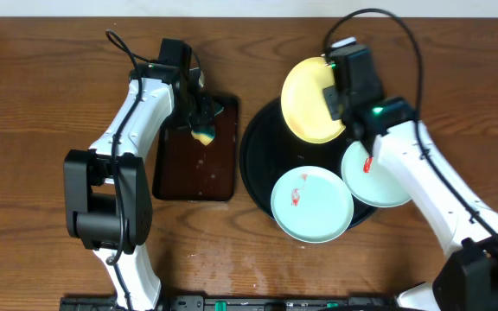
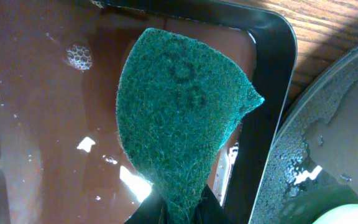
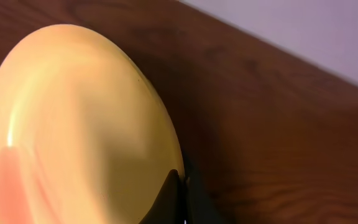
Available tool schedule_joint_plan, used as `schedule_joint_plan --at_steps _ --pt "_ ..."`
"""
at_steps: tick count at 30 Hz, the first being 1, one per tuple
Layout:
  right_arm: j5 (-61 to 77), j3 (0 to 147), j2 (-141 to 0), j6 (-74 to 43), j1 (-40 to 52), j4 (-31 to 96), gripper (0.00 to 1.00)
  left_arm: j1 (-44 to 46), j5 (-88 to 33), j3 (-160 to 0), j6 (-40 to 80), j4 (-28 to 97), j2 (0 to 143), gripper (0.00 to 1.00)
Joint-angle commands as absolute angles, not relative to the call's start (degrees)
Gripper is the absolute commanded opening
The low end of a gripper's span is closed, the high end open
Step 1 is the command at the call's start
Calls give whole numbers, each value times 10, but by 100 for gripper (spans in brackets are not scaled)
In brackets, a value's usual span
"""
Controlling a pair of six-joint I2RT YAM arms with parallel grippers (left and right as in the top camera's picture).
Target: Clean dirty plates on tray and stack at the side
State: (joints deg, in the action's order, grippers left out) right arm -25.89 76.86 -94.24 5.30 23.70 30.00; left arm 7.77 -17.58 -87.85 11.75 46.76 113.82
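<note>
The right gripper is clenched on the rim of the yellow plate. It holds the plate tilted over the far edge of the black tray, with part of the plate reaching past the rim. The plate is pale and glossy and looks clean from above. Up close a faint pink patch shows near its lower edge; I cannot tell whether that is a smear or a reflection.

Jutting out over the tray's rim lie the front blue plate, with a red smear, and just beside it the right blue plate, also smeared and half hidden under the right arm.

The left gripper pinches a green-faced sponge over the brown tray. That tray is wet and bubbly and sits just beside the black one on the table.
</note>
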Motion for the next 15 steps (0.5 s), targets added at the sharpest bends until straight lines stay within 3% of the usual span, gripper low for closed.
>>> schedule_joint_plan --at_steps 1,8,15 --pt "-437 782 -932 63 290 289 1 78 -168 -883 109 466 1122 8" --pt "-596 782 -932 117 386 244 1 78 -168 -883 109 460 1122 8" --pt "-636 782 -932 147 437 216 1 78 -168 -883 110 460 1122 8"
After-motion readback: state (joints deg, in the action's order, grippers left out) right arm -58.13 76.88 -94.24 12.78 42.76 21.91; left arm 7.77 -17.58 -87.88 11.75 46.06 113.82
